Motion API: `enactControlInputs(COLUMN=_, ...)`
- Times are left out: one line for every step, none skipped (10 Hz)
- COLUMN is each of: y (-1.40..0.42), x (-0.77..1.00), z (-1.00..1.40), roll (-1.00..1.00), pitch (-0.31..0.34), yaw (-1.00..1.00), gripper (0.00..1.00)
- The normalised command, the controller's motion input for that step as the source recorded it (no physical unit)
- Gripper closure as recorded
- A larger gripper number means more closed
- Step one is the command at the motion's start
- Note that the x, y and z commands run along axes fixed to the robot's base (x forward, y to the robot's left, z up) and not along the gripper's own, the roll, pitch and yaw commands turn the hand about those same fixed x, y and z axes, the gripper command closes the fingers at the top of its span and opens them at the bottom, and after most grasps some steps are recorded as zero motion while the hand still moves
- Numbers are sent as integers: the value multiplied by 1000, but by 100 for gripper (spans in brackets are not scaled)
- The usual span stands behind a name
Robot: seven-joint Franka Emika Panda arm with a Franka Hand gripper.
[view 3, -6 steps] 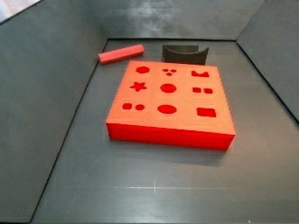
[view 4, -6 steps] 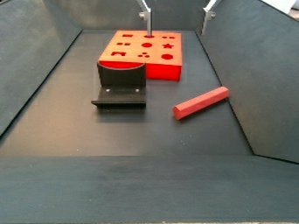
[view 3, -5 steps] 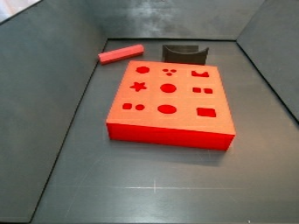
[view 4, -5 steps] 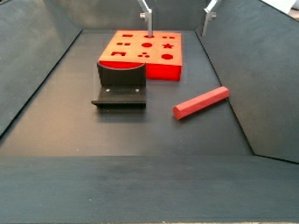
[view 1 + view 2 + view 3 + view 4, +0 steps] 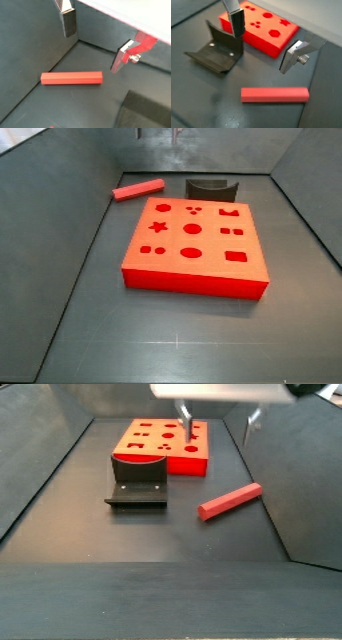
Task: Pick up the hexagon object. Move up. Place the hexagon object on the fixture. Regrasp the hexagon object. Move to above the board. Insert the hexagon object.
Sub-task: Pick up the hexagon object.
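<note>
Wrist views: tool (image 5: 93, 45) wide apart, empty, above hexagon object (image 5: 72, 78) flat on floor.

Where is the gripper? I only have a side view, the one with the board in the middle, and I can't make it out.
Observer: The gripper hangs in the air, clear of the floor; both wrist views show the hexagon object lying below it.
Operator: Is it holding anything?
Observer: No. Its fingers stand apart with nothing between them.
Operator: And the fixture?
Observer: The fixture carries nothing; the hexagon object lies flat on the floor, apart from it.
</note>
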Motion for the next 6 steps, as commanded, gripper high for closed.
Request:
enactControlInputs(y=0, x=-3, z=-520, roll=-217, pitch=-121, yaw=-823, gripper=0)
enactControlInputs(y=-17, x=0, z=-391, roll=-223, pitch=-219, yaw=-829, gripper=0)
enactControlInputs(y=-17, x=0, z=-371, roll=-237, pitch=-231, yaw=-817, gripper=0)
enactControlInputs(y=0, x=0, z=-271, roll=-340, pitch=-226, yaw=-720, gripper=0)
enactControlInputs(y=0, x=0, z=-214, roll=-431, pitch=-170, yaw=-623, gripper=0)
enactControlInputs(y=34, x=0, z=-309, roll=-376, pitch=-130, yaw=-566, gripper=0)
